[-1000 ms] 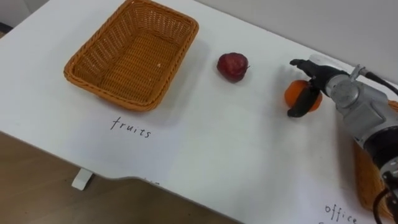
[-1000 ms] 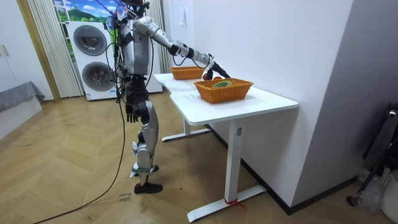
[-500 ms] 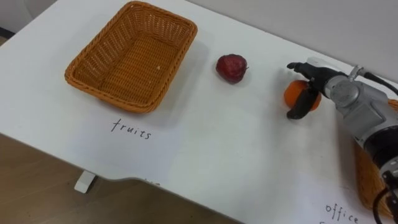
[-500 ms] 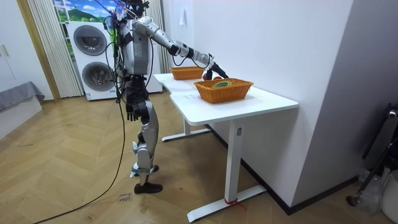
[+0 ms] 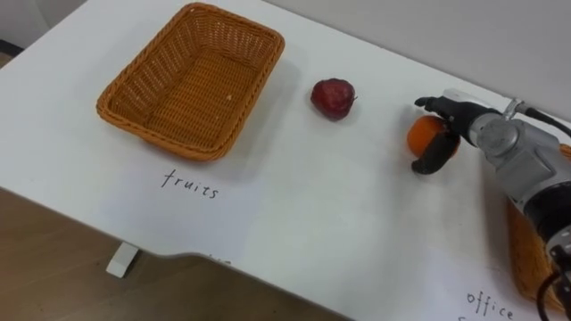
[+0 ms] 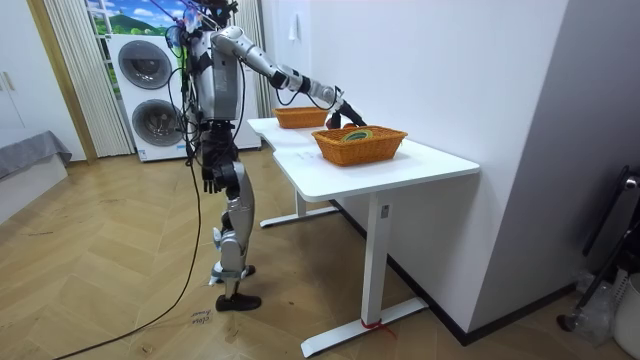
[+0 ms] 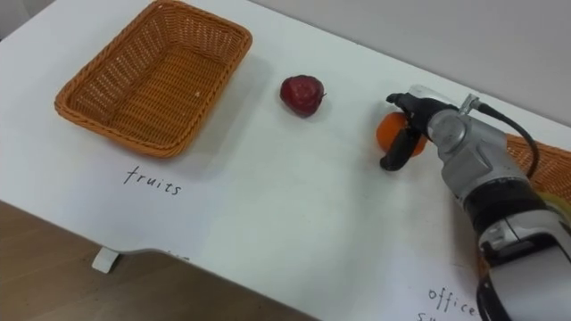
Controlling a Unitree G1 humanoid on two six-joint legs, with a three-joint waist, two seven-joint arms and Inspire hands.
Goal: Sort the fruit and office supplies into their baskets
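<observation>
An orange lies on the white table, right of the middle. My right hand reaches in from the right and is open around it, fingers over its top and thumb at its near side. A dark red apple sits alone in the middle. The wicker fruit basket stands empty at the far left, with a handwritten label in front of it. In the room view my left hand hangs by my side.
A second wicker basket stands at the right edge beside my forearm, a green and yellow thing inside it. The table's near edge runs along the bottom left, with wooden floor below. In the room view I stand at the table's long side, by a wall.
My right hand has come down a little around the orange, still open. The orange and the apple have stayed in place.
</observation>
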